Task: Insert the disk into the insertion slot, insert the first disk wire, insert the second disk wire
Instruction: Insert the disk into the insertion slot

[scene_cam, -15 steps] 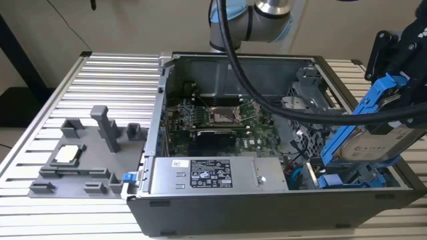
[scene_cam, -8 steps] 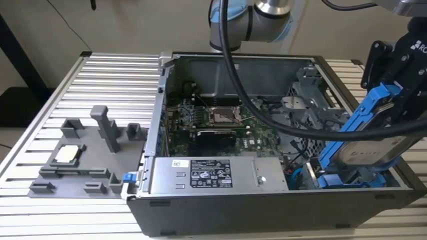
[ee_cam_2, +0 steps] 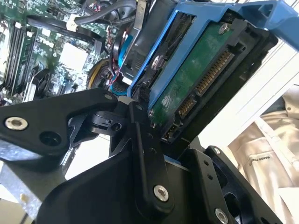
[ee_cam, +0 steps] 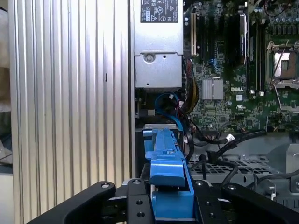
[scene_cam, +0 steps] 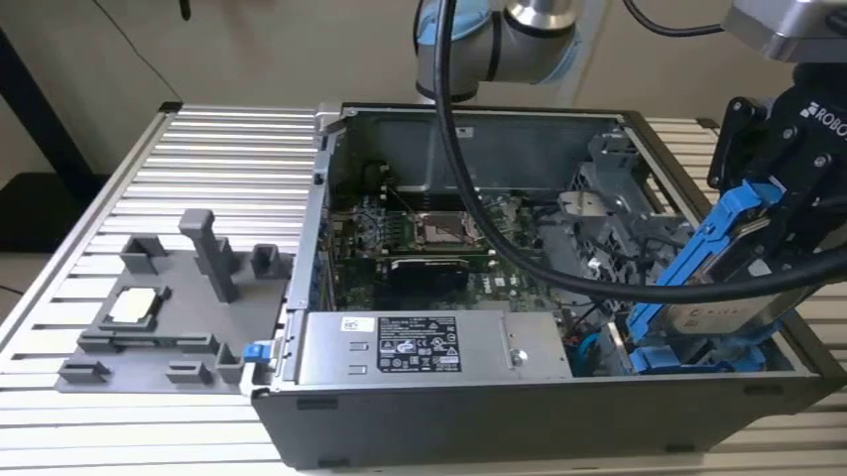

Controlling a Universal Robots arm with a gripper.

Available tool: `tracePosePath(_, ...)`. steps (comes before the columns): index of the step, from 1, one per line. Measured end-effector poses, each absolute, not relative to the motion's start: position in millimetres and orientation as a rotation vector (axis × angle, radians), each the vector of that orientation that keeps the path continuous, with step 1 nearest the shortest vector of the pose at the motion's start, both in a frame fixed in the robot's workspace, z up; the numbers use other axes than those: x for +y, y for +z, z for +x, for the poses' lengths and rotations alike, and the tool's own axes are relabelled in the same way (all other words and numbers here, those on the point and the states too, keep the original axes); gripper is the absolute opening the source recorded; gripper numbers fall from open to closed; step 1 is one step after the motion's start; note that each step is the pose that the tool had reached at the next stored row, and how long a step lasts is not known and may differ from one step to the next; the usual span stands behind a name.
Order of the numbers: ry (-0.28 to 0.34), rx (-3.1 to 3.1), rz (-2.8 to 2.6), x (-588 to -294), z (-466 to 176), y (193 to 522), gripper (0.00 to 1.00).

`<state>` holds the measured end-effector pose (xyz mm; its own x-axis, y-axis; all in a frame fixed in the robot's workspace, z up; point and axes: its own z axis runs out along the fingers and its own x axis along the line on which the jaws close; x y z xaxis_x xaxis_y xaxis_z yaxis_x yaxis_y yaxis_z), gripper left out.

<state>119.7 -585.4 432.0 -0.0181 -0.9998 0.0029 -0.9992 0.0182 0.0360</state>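
My gripper (scene_cam: 779, 220) is shut on the disk (scene_cam: 712, 297), a silver drive in a bright blue carrier. It hangs tilted, lower end down, over the open computer case's front corner on the exterior view's right. Just below it lies the insertion slot (scene_cam: 668, 357), a bay with blue plastic parts at its edges. In the second wrist view the disk (ee_cam_2: 196, 79) shows its green board and connector pins between the black fingers (ee_cam_2: 145, 154). In the first wrist view the blue carrier (ee_cam: 166, 158) stands edge-on in the gripper (ee_cam: 168, 205). A blue wire (ee_cam: 167, 101) curls near the bay.
A grey power-supply box (scene_cam: 411, 347) fills the case's front next to the bay. The motherboard (scene_cam: 423, 238) lies behind it. The arm's black cable (scene_cam: 530, 258) drapes across the case. A grey fixture (scene_cam: 173, 297) stands on the slatted table (scene_cam: 198, 149).
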Motion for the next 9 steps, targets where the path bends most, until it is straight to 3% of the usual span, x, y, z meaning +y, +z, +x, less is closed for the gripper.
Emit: tracePosePath(9,-0.040,-2.223,2.184,-585.3,119.7,430.4,0.33)
